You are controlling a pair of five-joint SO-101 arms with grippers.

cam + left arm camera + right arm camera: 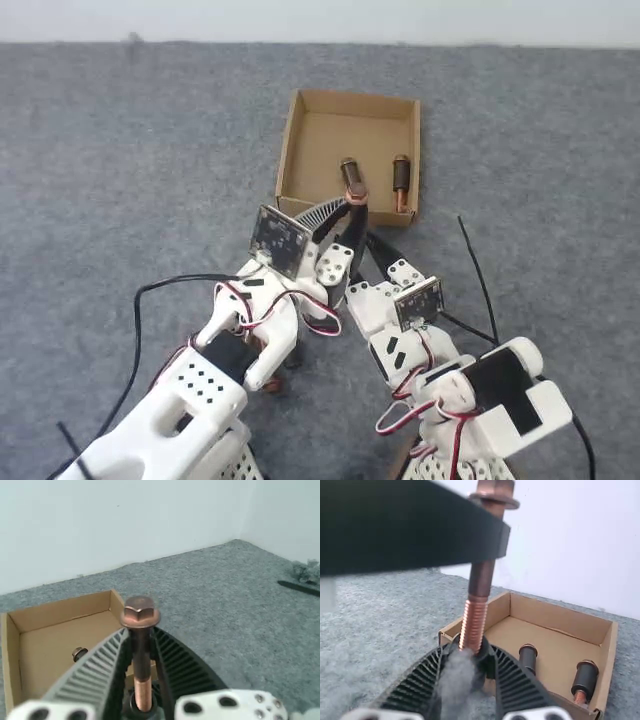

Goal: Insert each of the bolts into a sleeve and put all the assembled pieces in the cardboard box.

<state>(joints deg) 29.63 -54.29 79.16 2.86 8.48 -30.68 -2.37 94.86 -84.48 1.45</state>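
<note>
My left gripper (140, 655) is shut on the shank of a copper bolt (139, 625), which stands upright with its hex head on top. Its threaded end (473, 622) goes down into a dark sleeve (484, 656), and my right gripper (470, 667) is shut on that sleeve from below. Both grippers meet just outside the near wall of the cardboard box (297, 140), where the bolt (351, 180) shows over the box edge. Two assembled pieces (527, 656) (583, 676) lie inside the box (560, 617). One of them (401, 183) lies by the box's right wall.
Grey carpet covers the whole table. Black cables trail beside the arms (160, 290) (478, 270). A small brown thing (272, 385) lies under the left arm. A white wall (125, 520) stands behind the box.
</note>
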